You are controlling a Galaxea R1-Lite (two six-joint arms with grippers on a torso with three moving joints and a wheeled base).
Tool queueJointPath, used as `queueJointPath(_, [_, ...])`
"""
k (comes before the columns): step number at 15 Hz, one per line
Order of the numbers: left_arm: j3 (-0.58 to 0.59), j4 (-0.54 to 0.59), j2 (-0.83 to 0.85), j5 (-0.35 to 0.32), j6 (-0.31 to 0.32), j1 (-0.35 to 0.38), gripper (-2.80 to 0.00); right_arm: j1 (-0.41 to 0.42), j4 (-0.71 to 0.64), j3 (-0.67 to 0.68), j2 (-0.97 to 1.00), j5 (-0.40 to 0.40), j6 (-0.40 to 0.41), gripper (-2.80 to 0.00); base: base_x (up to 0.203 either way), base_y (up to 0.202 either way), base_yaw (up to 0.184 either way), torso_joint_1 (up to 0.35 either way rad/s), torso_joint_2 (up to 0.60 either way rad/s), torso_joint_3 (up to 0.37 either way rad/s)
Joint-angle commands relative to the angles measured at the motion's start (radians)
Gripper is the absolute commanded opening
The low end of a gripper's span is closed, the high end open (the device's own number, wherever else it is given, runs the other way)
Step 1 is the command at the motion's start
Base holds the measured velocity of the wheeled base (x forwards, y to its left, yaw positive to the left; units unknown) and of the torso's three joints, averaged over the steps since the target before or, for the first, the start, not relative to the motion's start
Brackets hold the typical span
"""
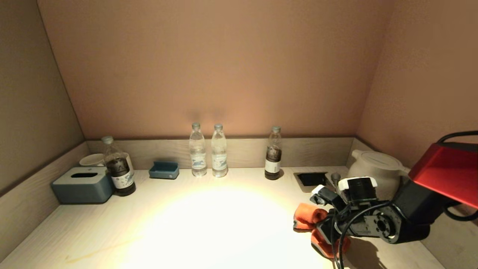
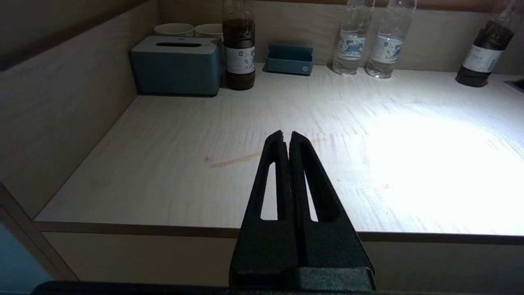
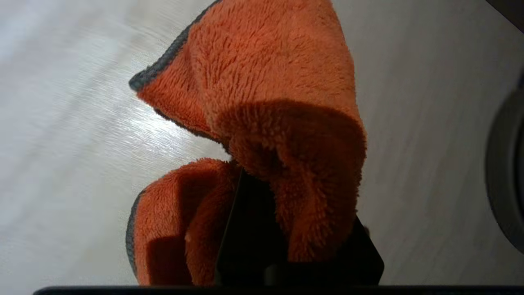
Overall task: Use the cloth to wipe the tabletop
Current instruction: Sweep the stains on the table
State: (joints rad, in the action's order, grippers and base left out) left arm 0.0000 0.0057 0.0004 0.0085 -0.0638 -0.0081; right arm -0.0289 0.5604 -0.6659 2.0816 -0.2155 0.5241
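Note:
An orange fluffy cloth with a dark hem lies bunched on the pale wooden tabletop at the front right. My right gripper is shut on the cloth, low over the table. In the right wrist view the cloth drapes over the fingers and hides their tips. My left gripper is shut and empty, held before the table's front edge on the left, out of the head view. A thin brown streak marks the tabletop just beyond it, and shows faintly in the head view.
Along the back wall stand a grey tissue box, two white cups, a dark drink bottle, a blue tray, two water bottles, another dark bottle, a recessed socket and a white kettle.

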Motion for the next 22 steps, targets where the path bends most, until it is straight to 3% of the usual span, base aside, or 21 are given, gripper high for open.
queueJointPath(1, [0.0, 0.0, 0.0, 0.001, -0.001, 0.0, -2.8, 0.129, 0.004, 0.033, -0.016, -0.023, 0.06, -2.8, 0.0, 0.0, 0.0, 0.0, 0.0, 0.0])
queueJointPath(6, [0.0, 0.0, 0.0, 0.001, -0.001, 0.0, -2.8, 0.279, 0.004, 0.067, -0.032, -0.082, 0.1, -2.8, 0.0, 0.0, 0.0, 0.0, 0.0, 0.0])
queueJointPath(11, [0.0, 0.0, 0.0, 0.001, -0.001, 0.0, -2.8, 0.274, 0.007, 0.121, -0.038, -0.101, 0.102, -2.8, 0.0, 0.0, 0.0, 0.0, 0.0, 0.0])
queueJointPath(14, [0.0, 0.0, 0.0, 0.001, -0.001, 0.0, -2.8, 0.194, 0.007, 0.12, -0.033, -0.1, 0.099, -2.8, 0.0, 0.0, 0.0, 0.0, 0.0, 0.0])
queueJointPath(16, [0.0, 0.0, 0.0, 0.001, -0.001, 0.0, -2.8, 0.098, 0.006, 0.11, -0.028, -0.094, 0.086, -2.8, 0.0, 0.0, 0.0, 0.0, 0.0, 0.0])
queueJointPath(19, [0.0, 0.0, 0.0, 0.001, -0.001, 0.0, -2.8, -0.042, 0.006, 0.063, -0.009, -0.045, 0.007, -2.8, 0.0, 0.0, 0.0, 0.0, 0.0, 0.0])
queueJointPath(21, [0.0, 0.0, 0.0, 0.001, -0.001, 0.0, -2.8, -0.084, 0.005, 0.03, 0.009, -0.016, -0.025, -2.8, 0.0, 0.0, 0.0, 0.0, 0.0, 0.0])
queueJointPath(22, [0.0, 0.0, 0.0, 0.001, -0.001, 0.0, -2.8, -0.153, 0.003, -0.007, 0.025, 0.005, -0.051, -2.8, 0.0, 0.0, 0.0, 0.0, 0.0, 0.0])
